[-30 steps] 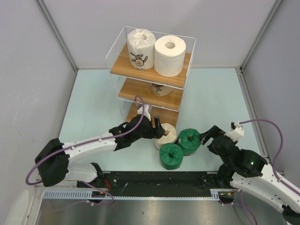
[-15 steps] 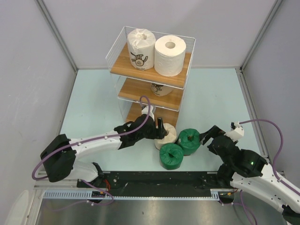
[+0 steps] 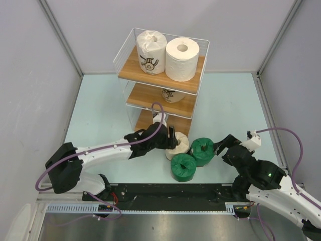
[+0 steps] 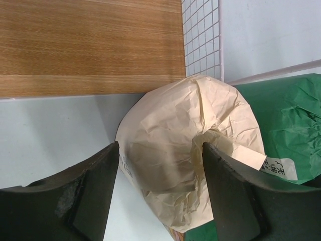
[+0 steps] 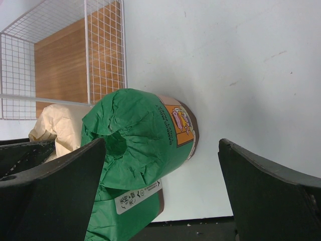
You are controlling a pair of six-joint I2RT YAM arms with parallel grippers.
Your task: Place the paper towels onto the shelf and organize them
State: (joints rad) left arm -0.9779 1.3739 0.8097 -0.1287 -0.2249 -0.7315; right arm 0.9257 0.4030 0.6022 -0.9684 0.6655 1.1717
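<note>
The shelf (image 3: 131, 75) stands at the back. Its top board holds the logo-wrapped white roll (image 3: 151, 52) and the plain white roll (image 3: 181, 59). A beige roll (image 3: 172, 95) peeks out on the middle board. On the table lie a second beige roll (image 3: 179, 145) and two green rolls (image 3: 203, 150) (image 3: 183, 166). My left gripper (image 3: 171, 137) is open, its fingers (image 4: 75, 196) straddling the beige roll (image 4: 185, 145) just in front of the shelf's bottom board (image 4: 90, 45). My right gripper (image 3: 223, 145) is open and empty, just right of the green roll (image 5: 145, 130).
The shelf's wire side (image 5: 105, 50) stands close behind the green rolls. Grey walls enclose the table on three sides. The arm bases and a black rail (image 3: 165, 193) run along the near edge.
My left gripper has moved down slightly over the beige roll. The rolls and the right arm have not moved.
</note>
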